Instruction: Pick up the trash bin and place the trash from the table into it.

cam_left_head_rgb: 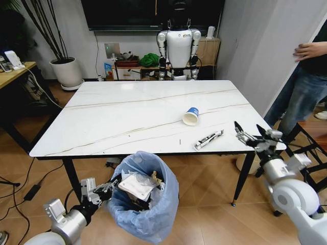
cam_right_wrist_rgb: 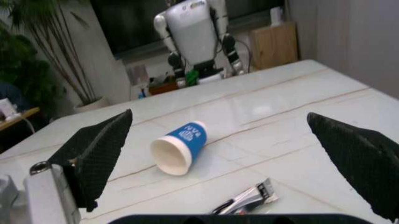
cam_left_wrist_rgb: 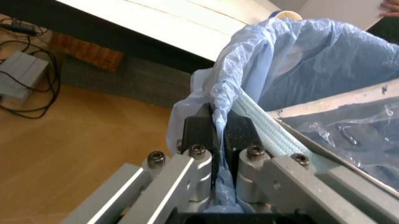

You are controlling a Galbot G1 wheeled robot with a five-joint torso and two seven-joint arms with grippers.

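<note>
The trash bin [cam_left_head_rgb: 145, 201], lined with a crinkled light-blue bag, hangs below the table's near edge with crumpled white papers and cardboard inside. My left gripper [cam_left_head_rgb: 109, 188] is shut on its rim; in the left wrist view the fingers [cam_left_wrist_rgb: 198, 133] pinch the bag and rim [cam_left_wrist_rgb: 249, 109]. On the white marble table [cam_left_head_rgb: 127, 112] a blue-white paper cup [cam_left_head_rgb: 191, 116] lies on its side, and a silver tube [cam_left_head_rgb: 208, 139] rests near the front edge. My right gripper [cam_left_head_rgb: 250, 131] hovers open at the table's right front corner, with the cup [cam_right_wrist_rgb: 178, 147] and tube [cam_right_wrist_rgb: 246, 200] ahead of it.
A white humanoid robot [cam_left_head_rgb: 179, 46] stands beyond the far edge of the table. A person [cam_left_head_rgb: 301, 87] stands at the right. A potted plant [cam_left_head_rgb: 66, 69] and a wooden desk [cam_left_head_rgb: 13, 71] are at the left. Cables lie on the wooden floor at lower left.
</note>
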